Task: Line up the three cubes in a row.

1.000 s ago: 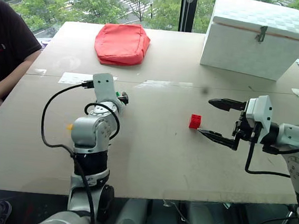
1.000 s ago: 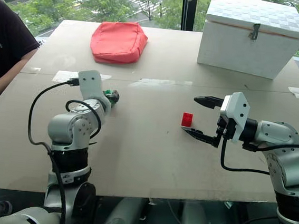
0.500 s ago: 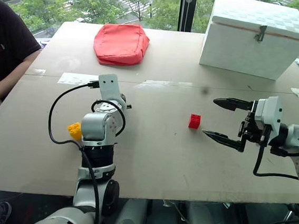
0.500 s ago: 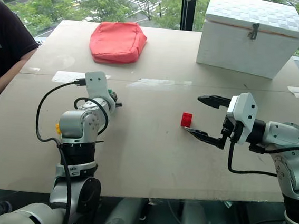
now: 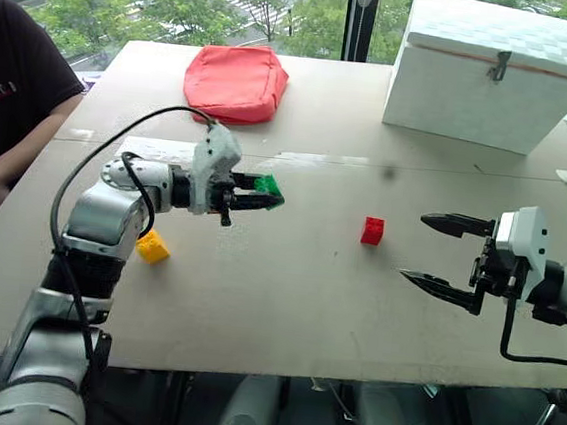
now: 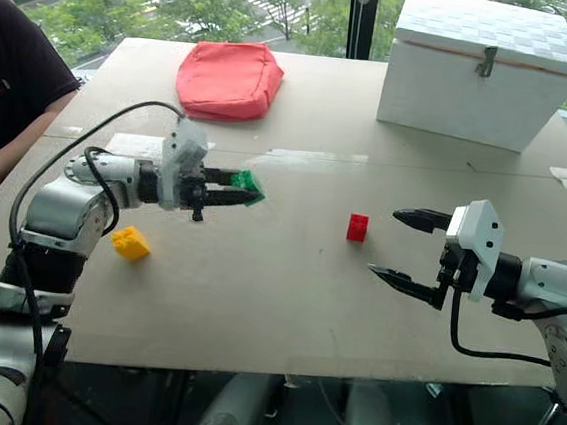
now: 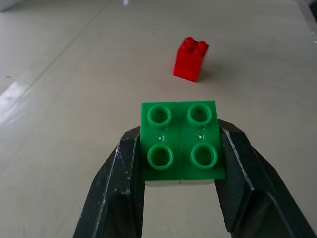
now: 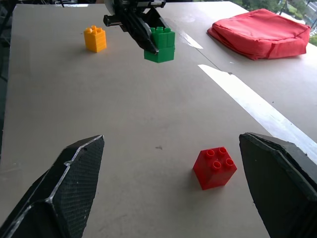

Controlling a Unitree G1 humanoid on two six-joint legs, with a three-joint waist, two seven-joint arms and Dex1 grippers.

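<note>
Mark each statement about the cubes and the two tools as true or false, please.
1. The left tool holds the green cube above the table. True.
2. The right tool is shut on the red cube. False: it is open, and the red cube stands alone on the table.
3. The yellow cube lies on the table. True.
4. The three cubes already form a row. False: the green one is held in the air.

— Where do we look from?
— Our two head eyes look forward and down over the counter [image 5: 284, 313]. Each wrist camera looks low along its own tool, close to the surface; both share the red cube [image 8: 214, 167].
</note>
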